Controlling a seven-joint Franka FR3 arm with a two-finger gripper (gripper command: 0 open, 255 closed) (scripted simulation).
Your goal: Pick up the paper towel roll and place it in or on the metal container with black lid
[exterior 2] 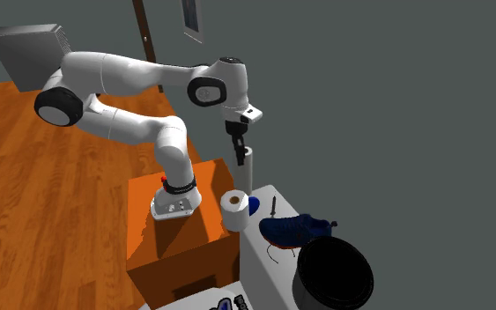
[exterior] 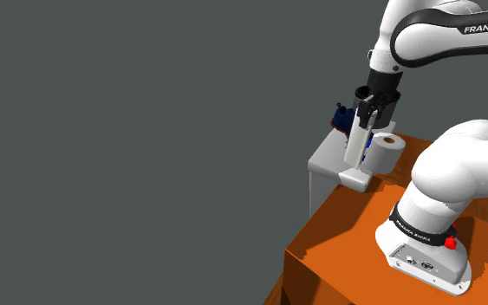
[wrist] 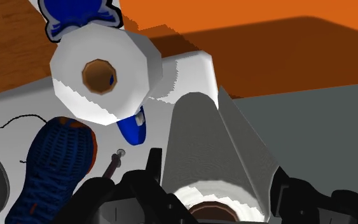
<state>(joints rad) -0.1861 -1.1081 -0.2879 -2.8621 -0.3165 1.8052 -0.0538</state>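
The paper towel roll (wrist: 212, 149), a tall white cylinder, hangs upright in the pincer (exterior: 367, 120), whose two black fingers are clamped on its upper part from either side. It is at the corner of the white table (exterior 2: 255, 264) nearest the orange stand (exterior: 346, 251), just beside a shorter white roll (wrist: 69, 79) with a brown core that stands on the table.

So the grasp looks done; by my reading the lift is only starting, and the carry and the release are left. The container with the black lid (exterior 2: 336, 271) sits at the table's far end, well apart from the roll, with a blue shoe (exterior 2: 294, 229) between them; nothing lies on the lid.

Whether the roll's lower end is clear of the table or resting on it I cannot tell. Little of the container's wall shows under the lid. A small blue object (wrist: 130, 127) behind the short roll and a slim dark tool (exterior 2: 272, 207) are hard to identify.
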